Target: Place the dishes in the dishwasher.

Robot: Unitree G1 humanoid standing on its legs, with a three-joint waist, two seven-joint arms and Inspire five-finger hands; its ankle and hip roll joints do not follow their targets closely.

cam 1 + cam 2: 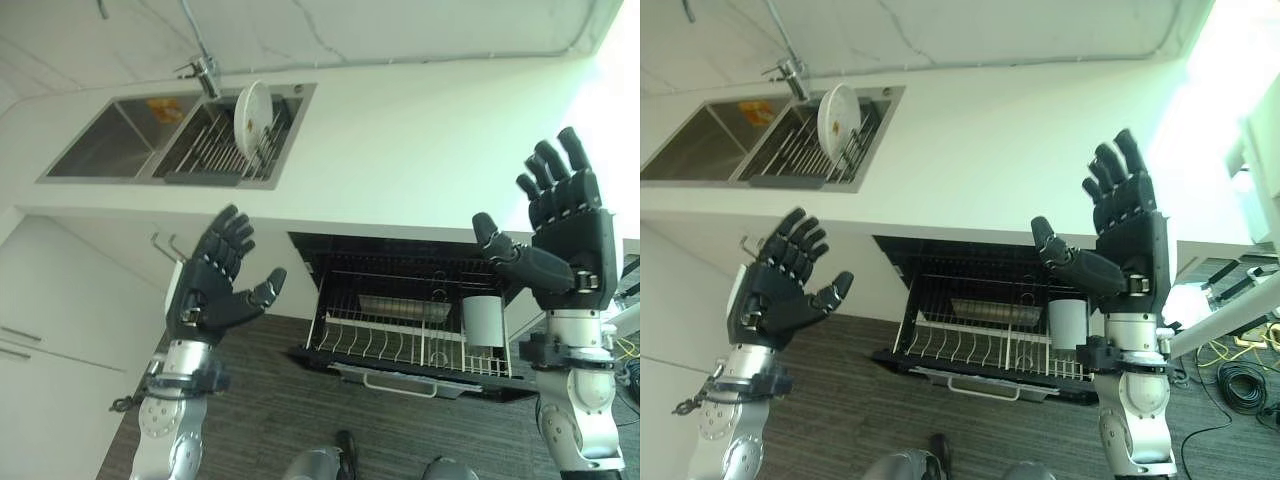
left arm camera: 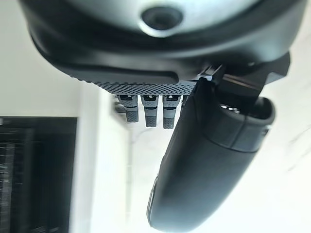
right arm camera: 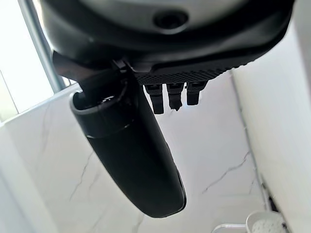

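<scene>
Standing on edge in the wire rack (image 1: 215, 150) of the right-hand sink basin (image 1: 228, 140) is a single white round plate (image 1: 251, 117), the one dish in sight. It is plain, with a small coloured mark near the middle of its face and a slightly raised rim. It leans a little off upright, its face turned toward the left basin (image 1: 105, 140) and the viewer, its edge resting among the rack's metal wires just below the tap (image 1: 204, 72). Being round, it has no clear long axis; its flat plane runs roughly front to back across the basin.

Both sink basins are let into the white bench (image 1: 400, 140), which runs across the scene in front of a marbled white wall (image 1: 400, 30). Below the bench's front edge the dishwasher (image 1: 410, 300) is open, its lower wire basket (image 1: 400, 345) pulled out over the dark wood-look floor (image 1: 260, 400). A pale upright container (image 1: 483, 320) stands at the basket's right end and a shallow metal tray (image 1: 405, 308) lies farther back.

The left hand (image 1: 215, 285) is raised in front of the white cabinet doors (image 1: 60, 330), palm facing inward, fingers spread and relaxed, holding nothing. The right hand (image 1: 560, 245) is raised higher at the right, fingers straight and apart, thumb out to the side, also empty. Both are well apart from the plate.
</scene>
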